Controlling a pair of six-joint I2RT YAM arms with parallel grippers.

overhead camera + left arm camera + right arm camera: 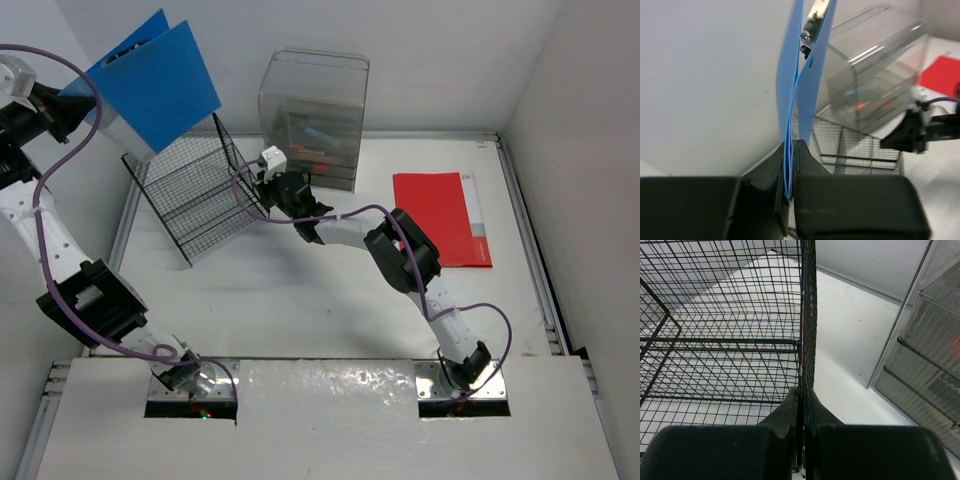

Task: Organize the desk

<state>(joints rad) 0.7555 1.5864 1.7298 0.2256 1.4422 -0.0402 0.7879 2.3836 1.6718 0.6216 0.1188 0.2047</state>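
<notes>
In the left wrist view, the upper edge is cutting off the blue folder (812, 75), and a shiny piece (812, 22) between its leaves is appearing too blurred to identify. The folder is hiding the inner pad faces of the left tool (791, 157). In the right wrist view, the wire rack (715, 340) is running off the left and top edges, and the clear drawer box (930, 355) is running off the right. In the top view, the coloured items inside the box are showing too small to identify.

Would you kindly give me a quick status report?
Left gripper shut on blue folder, raised. Right gripper shut on wire rack wall. Red folder on desk.
</notes>
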